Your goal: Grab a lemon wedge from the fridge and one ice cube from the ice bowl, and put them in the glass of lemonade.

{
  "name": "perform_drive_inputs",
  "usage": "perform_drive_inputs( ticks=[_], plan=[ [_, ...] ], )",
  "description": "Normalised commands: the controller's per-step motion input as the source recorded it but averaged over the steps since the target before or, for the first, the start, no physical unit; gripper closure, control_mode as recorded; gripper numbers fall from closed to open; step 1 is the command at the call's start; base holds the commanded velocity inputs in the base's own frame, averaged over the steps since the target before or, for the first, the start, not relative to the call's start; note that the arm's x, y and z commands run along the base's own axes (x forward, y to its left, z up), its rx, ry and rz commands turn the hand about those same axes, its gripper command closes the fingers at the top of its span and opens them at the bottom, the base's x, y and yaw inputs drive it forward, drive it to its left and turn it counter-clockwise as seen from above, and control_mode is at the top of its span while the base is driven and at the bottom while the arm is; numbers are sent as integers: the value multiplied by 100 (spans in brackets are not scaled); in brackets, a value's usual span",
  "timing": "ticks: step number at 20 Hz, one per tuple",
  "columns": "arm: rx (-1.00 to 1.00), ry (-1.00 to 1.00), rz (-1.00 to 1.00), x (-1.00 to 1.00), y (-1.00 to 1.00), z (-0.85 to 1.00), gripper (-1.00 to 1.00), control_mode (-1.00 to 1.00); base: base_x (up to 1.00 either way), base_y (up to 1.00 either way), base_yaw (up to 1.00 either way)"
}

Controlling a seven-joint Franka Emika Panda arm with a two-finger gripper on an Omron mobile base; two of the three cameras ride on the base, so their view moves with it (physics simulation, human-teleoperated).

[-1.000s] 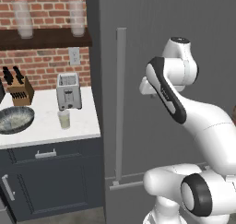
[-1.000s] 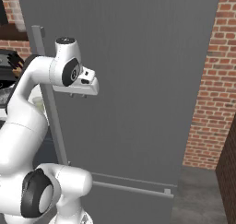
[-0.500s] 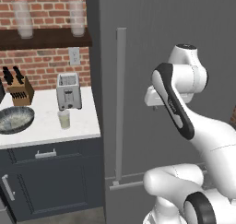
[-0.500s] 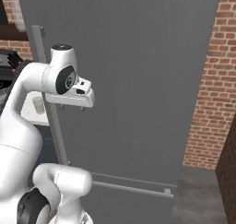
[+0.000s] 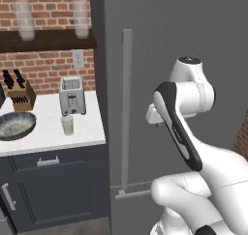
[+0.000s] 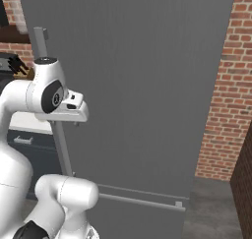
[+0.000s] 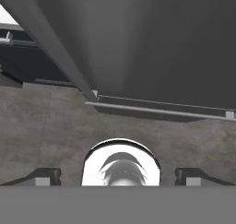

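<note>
The gripper (image 7: 119,176) is spread wide and empty, pointing down beside the closed fridge (image 5: 174,45), near its bar handle (image 5: 126,108). The lemon wedge presumably sits behind that door. A misaligned reach could glance off the handle, leaving the door shut.

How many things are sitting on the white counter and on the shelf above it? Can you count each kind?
Frosted glasses on the shelf: 2
Toaster: 1
Knife block: 1
Ice bowl: 1
Glass of lemonade: 1
Total: 6
</note>
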Motion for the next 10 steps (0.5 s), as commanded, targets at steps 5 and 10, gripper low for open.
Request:
perform_drive_inputs(
  ticks=[5,10],
  plan=[
    [0,0,0,0,7,0,-100,100,0,16,-1],
    [0,0,0,0,0,0,-100,100,0,54,-17]
  ],
)
